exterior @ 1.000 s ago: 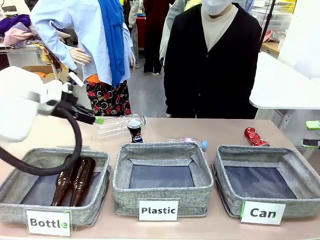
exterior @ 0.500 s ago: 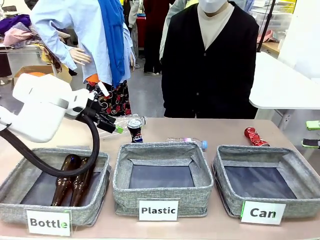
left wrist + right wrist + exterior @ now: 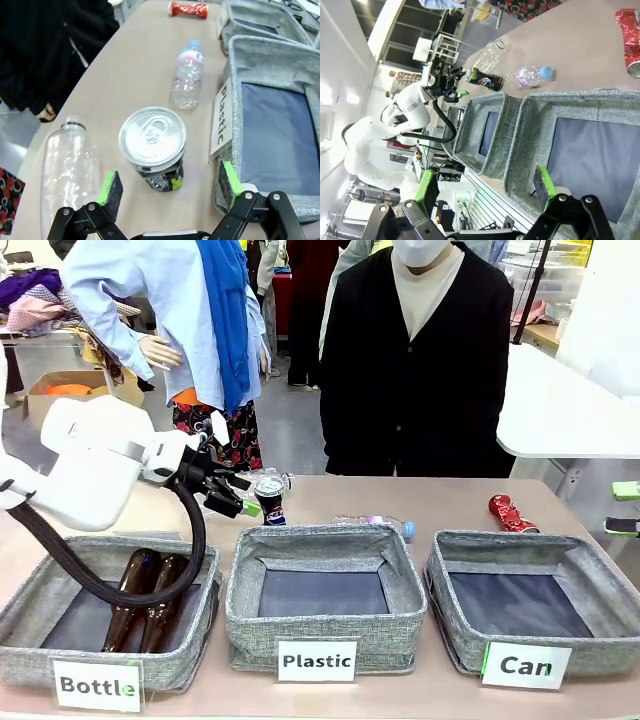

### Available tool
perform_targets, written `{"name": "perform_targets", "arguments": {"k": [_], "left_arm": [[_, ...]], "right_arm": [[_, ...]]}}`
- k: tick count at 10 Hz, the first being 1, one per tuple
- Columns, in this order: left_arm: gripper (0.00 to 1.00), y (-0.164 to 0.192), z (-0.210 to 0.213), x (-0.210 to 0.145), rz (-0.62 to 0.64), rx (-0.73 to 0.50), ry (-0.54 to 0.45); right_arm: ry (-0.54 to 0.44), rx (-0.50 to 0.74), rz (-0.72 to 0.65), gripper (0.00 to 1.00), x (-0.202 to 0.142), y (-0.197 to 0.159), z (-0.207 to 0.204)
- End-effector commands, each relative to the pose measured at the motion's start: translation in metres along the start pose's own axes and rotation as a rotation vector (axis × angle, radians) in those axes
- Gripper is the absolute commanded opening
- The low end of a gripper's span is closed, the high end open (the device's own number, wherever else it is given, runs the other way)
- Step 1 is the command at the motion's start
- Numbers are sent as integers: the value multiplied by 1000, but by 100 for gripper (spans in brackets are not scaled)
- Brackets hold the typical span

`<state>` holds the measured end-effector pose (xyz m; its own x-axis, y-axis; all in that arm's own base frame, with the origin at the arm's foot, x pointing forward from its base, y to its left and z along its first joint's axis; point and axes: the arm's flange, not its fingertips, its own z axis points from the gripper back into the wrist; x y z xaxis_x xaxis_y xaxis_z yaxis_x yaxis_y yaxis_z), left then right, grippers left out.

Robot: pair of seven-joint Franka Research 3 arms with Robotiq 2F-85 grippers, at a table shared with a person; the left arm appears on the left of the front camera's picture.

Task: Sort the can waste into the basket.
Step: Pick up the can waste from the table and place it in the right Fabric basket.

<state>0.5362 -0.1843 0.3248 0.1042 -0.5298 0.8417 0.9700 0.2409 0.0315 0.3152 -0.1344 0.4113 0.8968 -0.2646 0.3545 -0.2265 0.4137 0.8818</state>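
1. Since a second ago, in the front view, the left arm has swung in from 9 o'clock, and the left pincer [image 3: 243,495] is now just beside the dark can [image 3: 269,498]. That can stands upright at 12 o'clock on the counter [image 3: 440,502]. The pincer's jaws gape wide and hold nothing. The crushed red can [image 3: 511,513] lies at 2 o'clock, just behind the basket [image 3: 600,652] labelled "Can", which has nothing in it yet.
2. In the left wrist view, the green pads [image 3: 111,187] frame the dark can without touching it. They seem lined up for a side grip on its crumpled body. Its silver top, with the pull tab, faces the camera. A large clear bottle [image 3: 67,165] lies at 8 o'clock and a small plastic bottle [image 3: 187,75] at 12 o'clock, both thin and ribbed.
3. In the right wrist view, the right pincer [image 3: 486,186] hangs fully spread and empty over the basket's woven grey wall and dark lining, probably parked there. The red can, crumpled and glossy, lies at 2 o'clock.
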Motion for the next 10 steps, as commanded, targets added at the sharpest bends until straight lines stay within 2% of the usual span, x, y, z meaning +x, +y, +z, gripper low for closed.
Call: {"name": "perform_targets", "arguments": {"k": [1,10], "left_arm": [[100,-2,-10,-7,-39,-22,-37],[100,20,-44,-10,54,-73,-152]], "right_arm": [[-23,23,26,100,2,-1,-1],[-23,23,26,100,2,-1,-1]]}}
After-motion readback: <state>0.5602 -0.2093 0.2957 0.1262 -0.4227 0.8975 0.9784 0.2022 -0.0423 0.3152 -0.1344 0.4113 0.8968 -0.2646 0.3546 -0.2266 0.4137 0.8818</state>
